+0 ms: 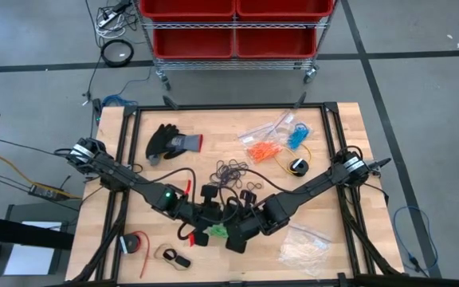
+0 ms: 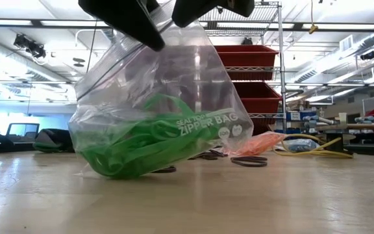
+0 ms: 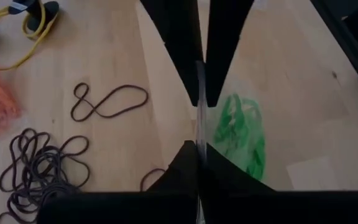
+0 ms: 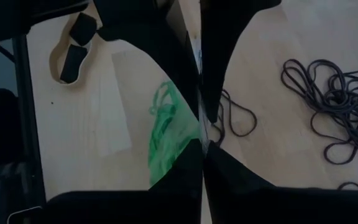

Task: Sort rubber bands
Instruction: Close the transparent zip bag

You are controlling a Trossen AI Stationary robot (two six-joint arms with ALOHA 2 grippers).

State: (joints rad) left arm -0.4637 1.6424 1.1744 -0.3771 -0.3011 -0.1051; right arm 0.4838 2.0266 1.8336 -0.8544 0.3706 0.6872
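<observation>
A clear zipper bag (image 2: 174,84) with green rubber bands (image 2: 135,146) inside hangs between my two grippers at the table's near middle. Its bottom is down at the table top. My left gripper (image 3: 197,149) and my right gripper (image 4: 202,146) face each other, both shut on the bag's top. Loose black rubber bands (image 1: 233,171) lie on the wood behind them. Orange rubber bands (image 1: 263,150) and blue rubber bands (image 1: 297,135) lie farther back on the right, on clear bags. My left gripper pinches the bag's top edge (image 3: 197,127) between its two fingers, slanting down from the table's left. The bag hangs below it, with the green bands gathered in its lower end (image 3: 241,134). My right gripper pinches the same top edge (image 4: 205,130) between its two fingers, slanting down from the table's right, close beside the left fingers. The bag hangs below, mouth up, bulging out under the hold (image 2: 154,130).
A black glove (image 1: 170,142) lies at the far left. A yellow cable (image 1: 297,165) lies by the blue bands, and a clear bag of whitish pieces (image 1: 305,245) sits near right. A red roll (image 1: 136,243) and small dark items (image 1: 175,257) are at the near left.
</observation>
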